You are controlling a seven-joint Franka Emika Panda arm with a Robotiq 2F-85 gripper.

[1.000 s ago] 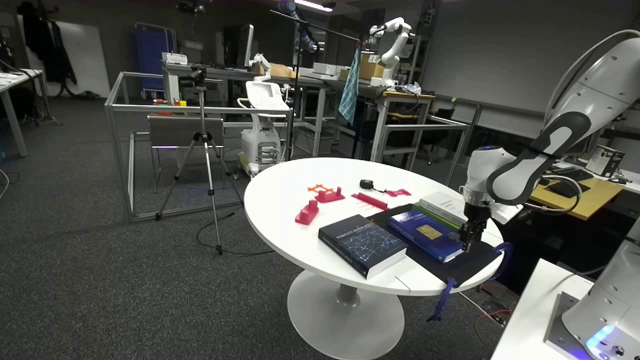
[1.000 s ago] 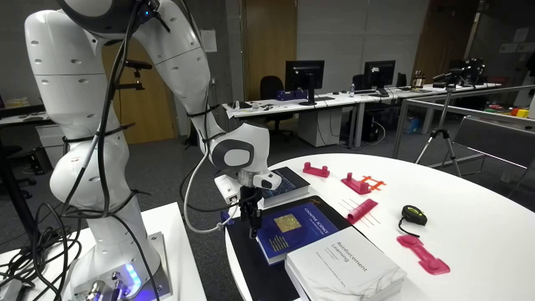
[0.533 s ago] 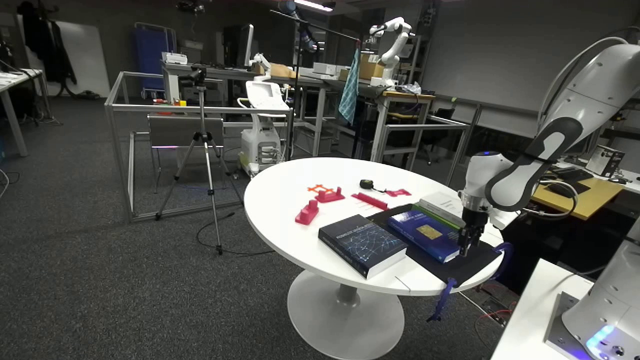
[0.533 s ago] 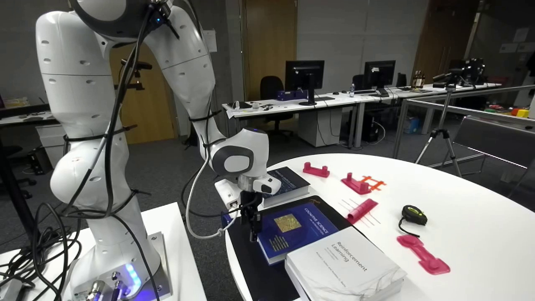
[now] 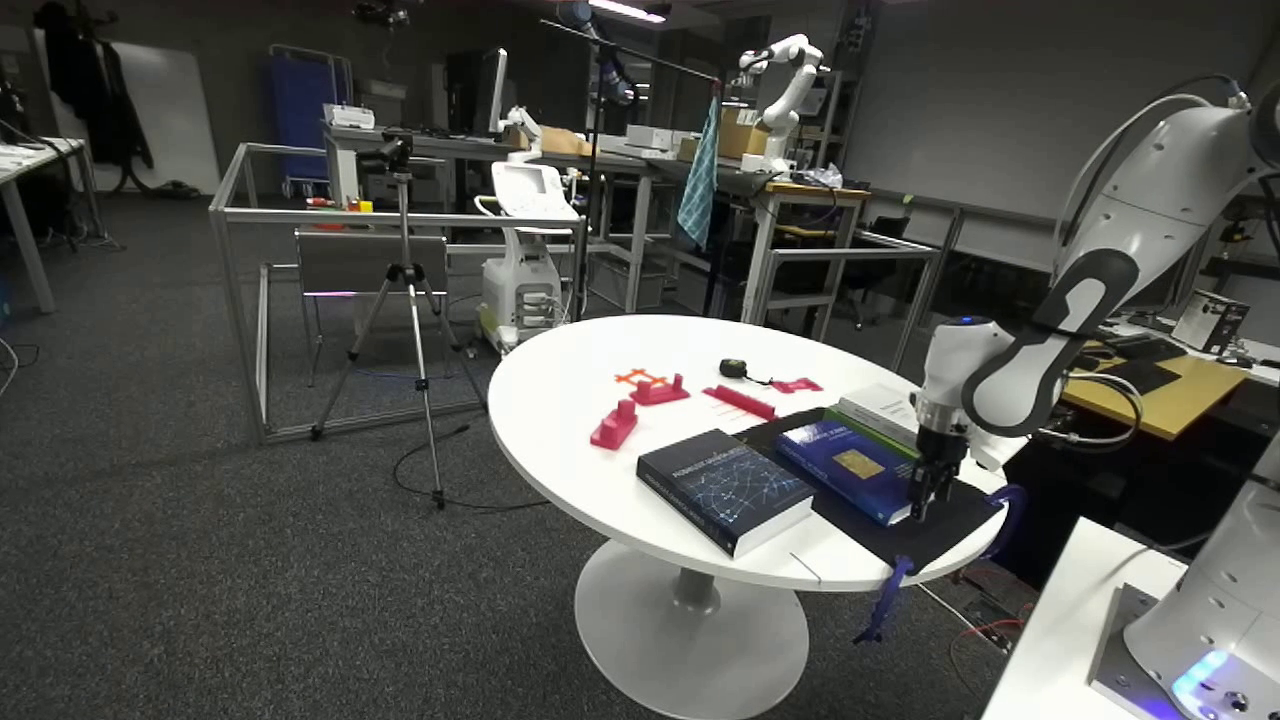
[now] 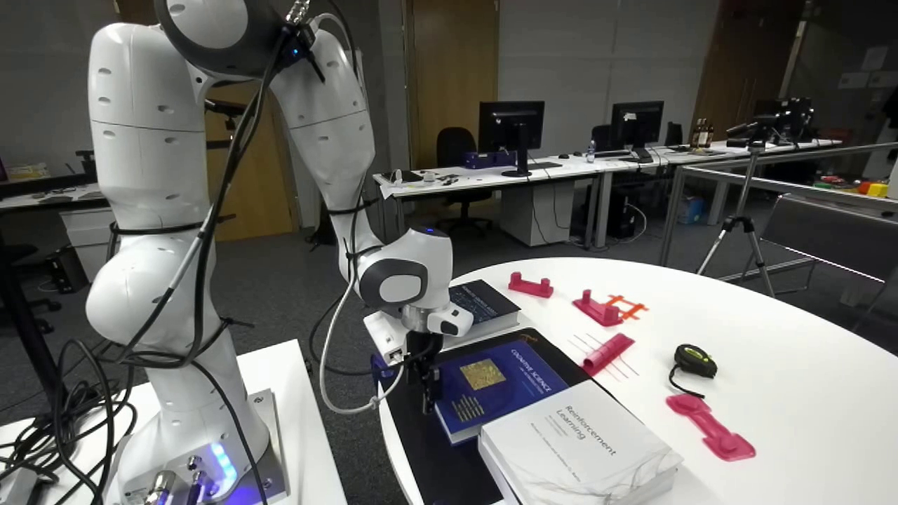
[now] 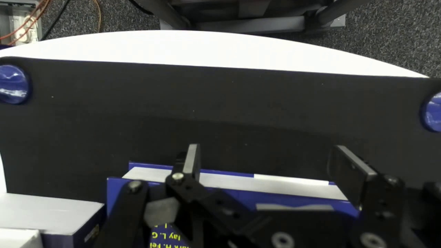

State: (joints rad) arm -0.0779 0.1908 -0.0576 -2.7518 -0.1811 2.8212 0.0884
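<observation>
My gripper (image 7: 265, 155) stands open, its two pads (image 7: 355, 175) wide apart with nothing held between them. It points down at the end of the blue book (image 6: 505, 386) on the robot's side, low over a black sheet (image 7: 220, 100). Between the pads in the wrist view, the book's white page edge (image 7: 268, 186) is visible behind. Whether the fingers touch the book or the sheet cannot be told. In both exterior views the blue book lies flat on the sheet, cover up. Blue straps (image 5: 890, 600) hang from the sheet's corners over the table edge.
A dark book (image 5: 725, 490) and a white book (image 6: 582, 449) flank the blue one on the round white table (image 5: 570, 360). Farther off lie pink plastic parts (image 6: 712, 424), an orange lattice piece (image 6: 626, 307) and a black tape measure (image 6: 694, 361).
Over the last second the gripper has come down and shifted slightly closer to the blue book. The arm has leaned forward with it. Books and table objects look unmoved.
</observation>
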